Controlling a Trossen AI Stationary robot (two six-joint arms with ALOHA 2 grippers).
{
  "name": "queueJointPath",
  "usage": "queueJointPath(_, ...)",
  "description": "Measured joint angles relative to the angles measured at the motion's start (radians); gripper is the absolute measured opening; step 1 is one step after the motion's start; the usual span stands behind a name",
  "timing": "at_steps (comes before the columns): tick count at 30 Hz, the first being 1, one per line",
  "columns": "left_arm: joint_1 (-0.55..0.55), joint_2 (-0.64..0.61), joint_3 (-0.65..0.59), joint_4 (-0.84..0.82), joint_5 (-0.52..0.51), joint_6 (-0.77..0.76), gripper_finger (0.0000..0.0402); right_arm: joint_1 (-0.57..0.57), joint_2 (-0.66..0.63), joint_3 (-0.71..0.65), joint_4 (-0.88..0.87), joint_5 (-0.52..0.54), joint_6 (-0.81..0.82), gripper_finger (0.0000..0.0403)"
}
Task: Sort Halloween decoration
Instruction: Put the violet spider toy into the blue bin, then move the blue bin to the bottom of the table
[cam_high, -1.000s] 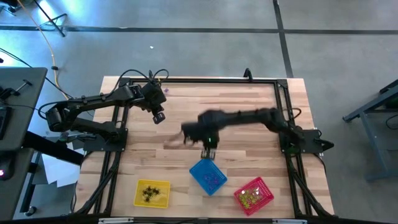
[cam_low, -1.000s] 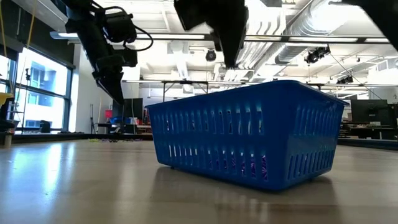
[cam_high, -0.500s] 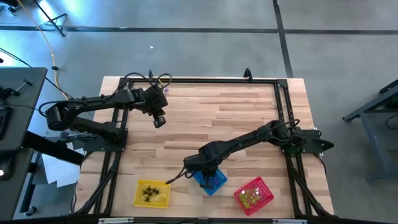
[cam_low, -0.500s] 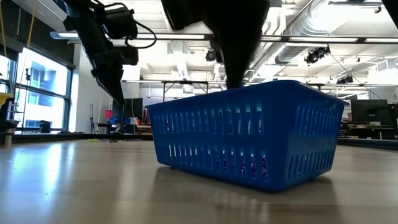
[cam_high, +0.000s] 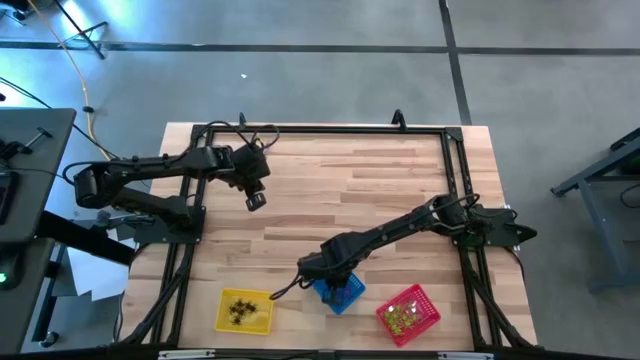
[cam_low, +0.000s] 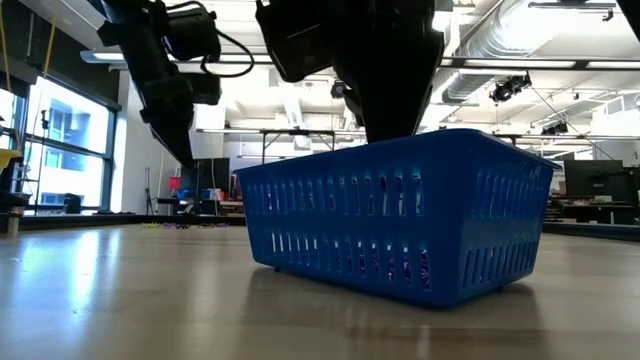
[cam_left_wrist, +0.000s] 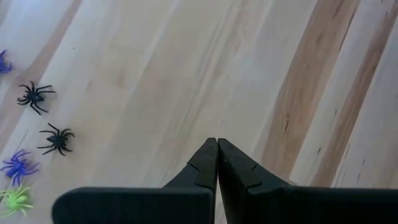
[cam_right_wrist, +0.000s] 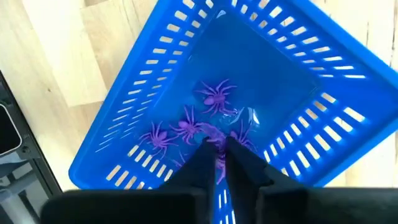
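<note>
Right gripper (cam_right_wrist: 219, 163) now lower inside blue basket (cam_right_wrist: 155, 93)

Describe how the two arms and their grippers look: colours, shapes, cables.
Both arms are dark, jointed and slim, mounted on black frames at the table's sides. The left arm carries looping black cables near its wrist. The left gripper has two matte black, tapered fingers with stepped inner edges. The right gripper has the same black wedge-shaped fingers.

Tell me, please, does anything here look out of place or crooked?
The blue basket sits turned at an angle to the table's edge, unlike the yellow basket. Some spiders lie loose on the bare wood, outside any basket. Nothing looks damaged.
</note>
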Motion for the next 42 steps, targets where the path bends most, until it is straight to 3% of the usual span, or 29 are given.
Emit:
queueJointPath(8,-0.001,0.000,0.000,-0.006,0.000,-0.018,0.0000,0.015,0.000,0.001,-0.001,-0.002,-0.004,0.0108)
queueJointPath(12,-0.001,0.000,0.000,-0.006,0.000,-0.028,0.0000,0.013,-0.003,0.001,-0.012,0.000,-0.016,0.0127)
queueJointPath(22,-0.004,0.000,0.000,-0.009,0.000,-0.053,0.0000,-0.012,-0.077,0.003,-0.122,0.198,0.005,0.0106)
queueJointPath(33,-0.007,0.000,0.000,-0.014,0.000,-0.060,0.0000,-0.059,-0.072,-0.128,-0.098,0.218,0.017,0.0103)
queueJointPath(42,-0.007,0.000,0.000,-0.013,0.000,-0.060,0.0000,-0.063,-0.072,-0.124,-0.084,0.213,-0.014,0.0103)
